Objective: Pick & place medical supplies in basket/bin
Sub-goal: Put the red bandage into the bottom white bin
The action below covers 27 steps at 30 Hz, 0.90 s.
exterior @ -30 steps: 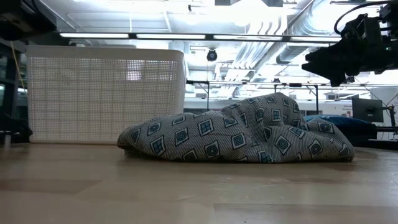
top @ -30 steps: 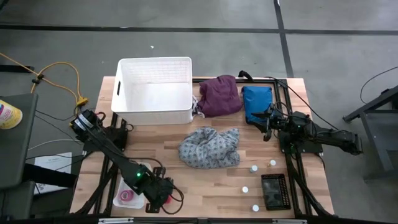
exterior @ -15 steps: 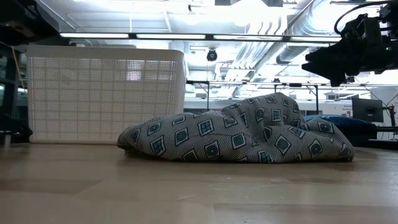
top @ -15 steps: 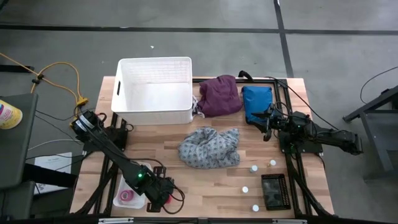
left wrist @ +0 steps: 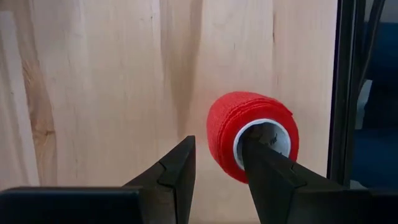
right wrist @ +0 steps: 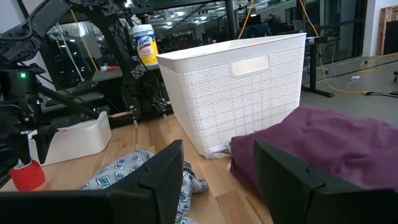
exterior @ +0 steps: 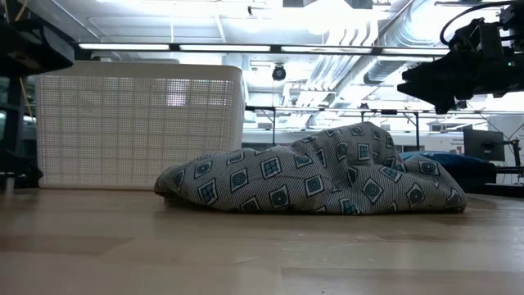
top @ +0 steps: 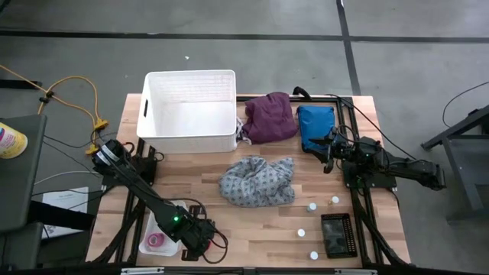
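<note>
Supplies: 4 vials (top: 312, 207), 2 garments (top: 257, 181), 1 red roll (left wrist: 252, 134) under left hand (left wrist: 217, 165); right hand (right wrist: 214, 168) apart.

Basket (top: 189, 109) is plain white with a fine grid texture on the walls. Grey cloth (top: 257, 181) has little blue-and-white diamond squares all over it. Other cloth (top: 270, 117) is solid purple, and the pouch (top: 315, 124) next to it is bright blue. Tape roll (left wrist: 247, 132) is red with a white core. Counter (top: 252, 225) is light wood, vials (top: 311, 207) have white caps, tray (top: 161, 237) is white with a pink roll (top: 157, 241) in it.
</note>
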Tool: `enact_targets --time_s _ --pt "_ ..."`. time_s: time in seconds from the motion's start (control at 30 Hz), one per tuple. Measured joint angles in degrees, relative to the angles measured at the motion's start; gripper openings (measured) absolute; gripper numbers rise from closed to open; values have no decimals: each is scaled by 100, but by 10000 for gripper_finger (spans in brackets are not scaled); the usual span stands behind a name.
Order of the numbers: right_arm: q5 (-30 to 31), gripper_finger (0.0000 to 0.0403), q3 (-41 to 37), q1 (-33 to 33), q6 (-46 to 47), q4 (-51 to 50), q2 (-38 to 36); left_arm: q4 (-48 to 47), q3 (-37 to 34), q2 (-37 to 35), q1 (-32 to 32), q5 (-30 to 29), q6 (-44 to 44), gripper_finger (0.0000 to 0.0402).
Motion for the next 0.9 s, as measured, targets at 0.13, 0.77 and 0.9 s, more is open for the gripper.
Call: enact_targets --time_s 0.13,0.77,0.9 --pt "1 181 0 -2 1 -3 0 60 0 115 2 106 0 126" --pt "-1 181 0 -2 0 1 0 109 -2 120 2 125 7 126" --pt "-1 181 0 -2 1 0 0 109 -2 119 2 126 7 122"
